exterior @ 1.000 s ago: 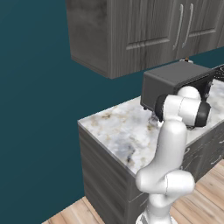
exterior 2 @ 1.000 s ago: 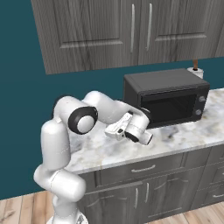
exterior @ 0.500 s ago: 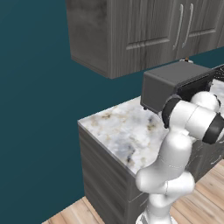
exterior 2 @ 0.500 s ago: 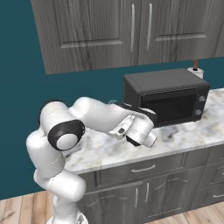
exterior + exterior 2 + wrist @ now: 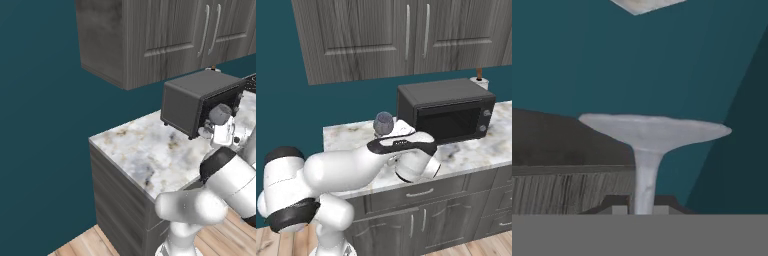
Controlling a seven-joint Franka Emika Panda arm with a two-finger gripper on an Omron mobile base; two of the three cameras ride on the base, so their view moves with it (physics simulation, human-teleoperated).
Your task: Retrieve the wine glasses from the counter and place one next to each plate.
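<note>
My gripper (image 5: 639, 208) is shut on the thin stem of a translucent grey-blue wine glass (image 5: 647, 150). In the hand view its round foot spreads wide above the fingertips. In the right base view the glass's rounded bowl (image 5: 383, 122) sticks up above the hand (image 5: 403, 144), which hangs over the marbled counter (image 5: 466, 152) in front of the microwave. The left base view shows the same bowl (image 5: 220, 114) above the hand, near the counter's (image 5: 145, 150) right part. The plates are out of view.
A black microwave (image 5: 446, 107) (image 5: 200, 100) stands on the counter right behind the hand. Dark grey wall cabinets (image 5: 406, 35) hang overhead. A white utensil holder (image 5: 479, 81) sits behind the microwave. The counter ends at its left edge against a teal wall.
The arm has folded down and swung round, its elbow dropping low toward the base. The hand has moved rightward to in front of the microwave, still shut on the glass.
</note>
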